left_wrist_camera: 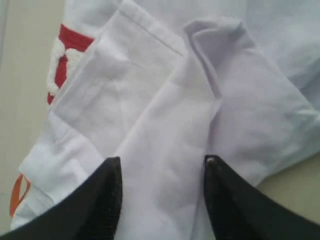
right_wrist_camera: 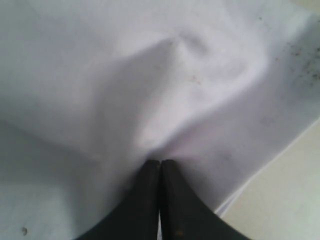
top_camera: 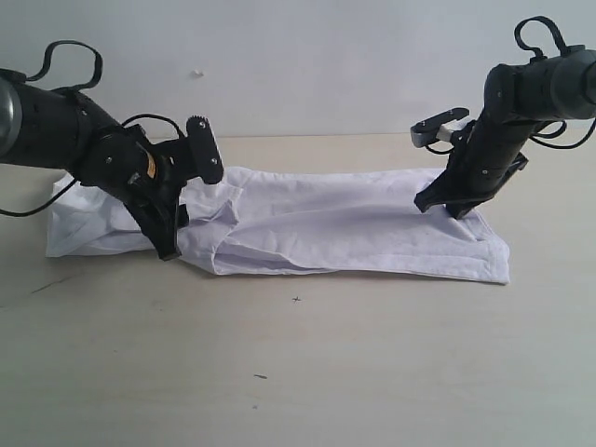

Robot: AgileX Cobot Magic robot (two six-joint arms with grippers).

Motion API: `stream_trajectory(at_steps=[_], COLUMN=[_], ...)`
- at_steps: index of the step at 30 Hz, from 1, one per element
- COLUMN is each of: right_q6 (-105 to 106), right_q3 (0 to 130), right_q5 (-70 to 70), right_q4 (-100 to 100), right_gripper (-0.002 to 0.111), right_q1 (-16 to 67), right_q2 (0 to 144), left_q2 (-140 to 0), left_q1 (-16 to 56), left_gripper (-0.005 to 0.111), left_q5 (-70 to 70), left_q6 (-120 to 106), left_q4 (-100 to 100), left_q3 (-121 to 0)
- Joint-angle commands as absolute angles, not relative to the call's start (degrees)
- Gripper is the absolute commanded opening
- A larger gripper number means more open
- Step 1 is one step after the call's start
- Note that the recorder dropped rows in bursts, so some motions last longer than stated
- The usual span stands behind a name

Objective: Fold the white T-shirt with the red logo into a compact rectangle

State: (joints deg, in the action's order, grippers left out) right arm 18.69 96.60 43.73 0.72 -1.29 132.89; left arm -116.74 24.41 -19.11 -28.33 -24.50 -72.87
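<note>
Over on the left, the left gripper (top_camera: 175,233) is down on the end of the white T-shirt (top_camera: 354,223), soft cotton folded into a long, rumpled band that lies across the pale beige counter (top_camera: 298,372) from one arm to the other. From the exterior view the cloth looks all white, with no colour anywhere.

The left wrist view tells more. The left gripper (left_wrist_camera: 164,160) has its black fingers (left_wrist_camera: 107,192) spread wide, and a ridge of the white T-shirt (left_wrist_camera: 150,100) runs up between them without being squeezed. Past a folded, stitched hem peeks the red logo (left_wrist_camera: 72,39), a fuzzy red patch with raised white lettering, mostly buried under the fold. Near it a curved orange line shows at the edge of the layers, with the counter (left_wrist_camera: 25,75) alongside.

Through the middle the band is creased, with a flap overlapping near the left arm and a smoother stretch further along.

On the right, the right gripper (top_camera: 447,207) comes down at a slant onto the far end of the band. The right wrist view shows the right gripper (right_wrist_camera: 160,162) with its fingers pressed together, pinching the white T-shirt (right_wrist_camera: 100,75), and the cloth puckers up toward the tips. A few dark specks (right_wrist_camera: 300,65) dot the fabric near its edge, where a corner of the counter (right_wrist_camera: 285,200) shows.
</note>
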Motion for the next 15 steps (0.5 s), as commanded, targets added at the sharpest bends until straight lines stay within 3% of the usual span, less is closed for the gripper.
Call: stream_trajectory(at_steps=[1,6,10,15], right_q6=[18.99,18.99,18.99,18.99], right_q3=[95.75,95.75,95.75,95.75], right_q5=[44.63,44.63,44.63,44.63], right_q4=[1.94,1.94,1.94,1.94], right_gripper=[0.0,0.0,0.0,0.0], right_q1=[-1.34,-1.34,-1.34,-1.34], right_q2=[133.92,133.92,133.92,133.92], left_q2=[-118.62,-118.71,-118.59,-118.59], left_q1=[24.43,24.43,24.43,24.43], left_gripper=[0.036,0.022,0.0,0.0], left_q5=[-19.16,-19.38,-19.0,-14.0], left_q6=[-26.45,-26.45,-26.45,-26.45], left_q4=[-27.54,-28.23,-28.74,-36.89], left_q3=[-72.58,-72.82,-74.03,-74.17])
